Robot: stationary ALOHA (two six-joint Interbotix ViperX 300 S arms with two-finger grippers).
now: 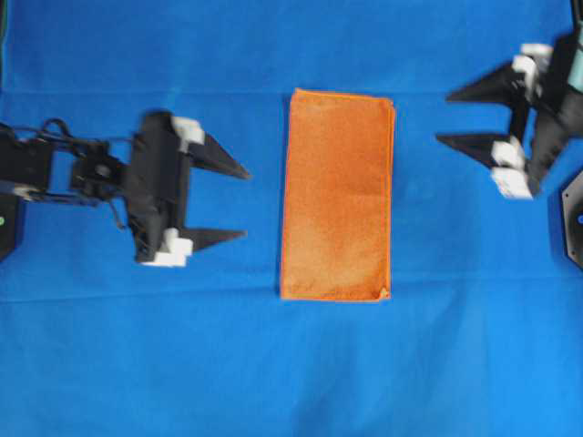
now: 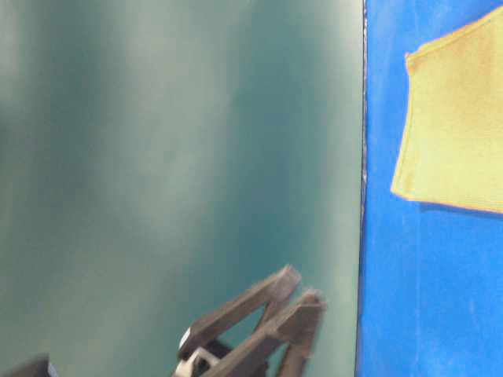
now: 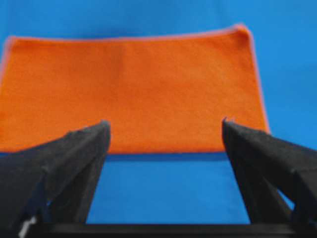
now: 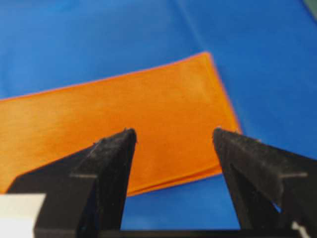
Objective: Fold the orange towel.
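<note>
The orange towel [image 1: 338, 195] lies flat in the middle of the blue cloth as a tall narrow rectangle, folded in half, its layered edges showing along the right side. My left gripper [image 1: 246, 204] hovers just left of it, open and empty, with a strip of blue between fingertips and towel. My right gripper [image 1: 443, 116] is off to the upper right, open and empty, well clear of the towel's edge. The left wrist view shows the orange towel [image 3: 133, 89] ahead of the open left gripper [image 3: 164, 124]. In the right wrist view the orange towel [image 4: 124, 124] lies beyond the open right gripper [image 4: 173, 133].
A blue cloth [image 1: 291, 364] covers the whole work surface. A black arm base [image 1: 574, 218] sits at the right edge. The table-level view shows a green wall [image 2: 173, 157], the orange towel [image 2: 456, 118] on the blue cloth [image 2: 424, 298] and two dark gripper fingers [image 2: 259, 322].
</note>
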